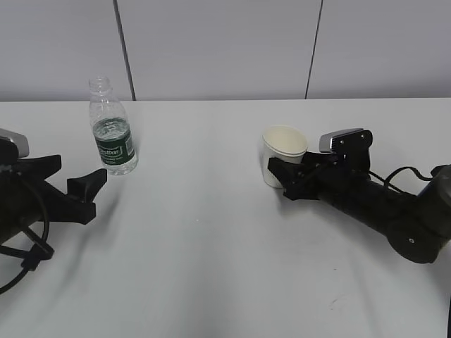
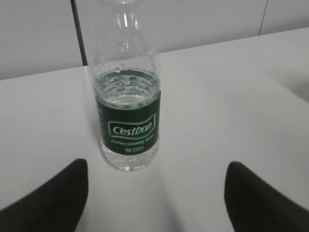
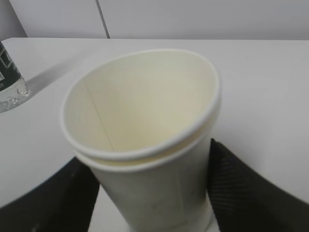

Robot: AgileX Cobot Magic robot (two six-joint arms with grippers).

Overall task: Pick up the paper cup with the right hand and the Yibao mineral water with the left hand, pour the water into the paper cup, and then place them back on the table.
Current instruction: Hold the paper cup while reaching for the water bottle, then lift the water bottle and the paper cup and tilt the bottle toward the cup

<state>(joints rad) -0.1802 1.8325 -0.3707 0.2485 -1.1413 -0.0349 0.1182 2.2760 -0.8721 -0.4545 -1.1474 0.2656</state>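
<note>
Black right gripper (image 1: 285, 176) clamps the cream-white paper cup (image 1: 284, 153) (upright), while the black left gripper (image 1: 83, 184), jaws apart, faces the clear green-labelled bottle (image 1: 113, 130).

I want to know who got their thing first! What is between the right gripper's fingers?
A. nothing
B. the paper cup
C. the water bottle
B. The right wrist view shows the paper cup between the right hand fingers, while the Yibao mineral water stands apart ahead of the left hand.

Bare table (image 1: 211, 239) lies between bottle (image 1: 113, 130) and cup (image 1: 283, 151), well apart; nothing stands between.
</note>
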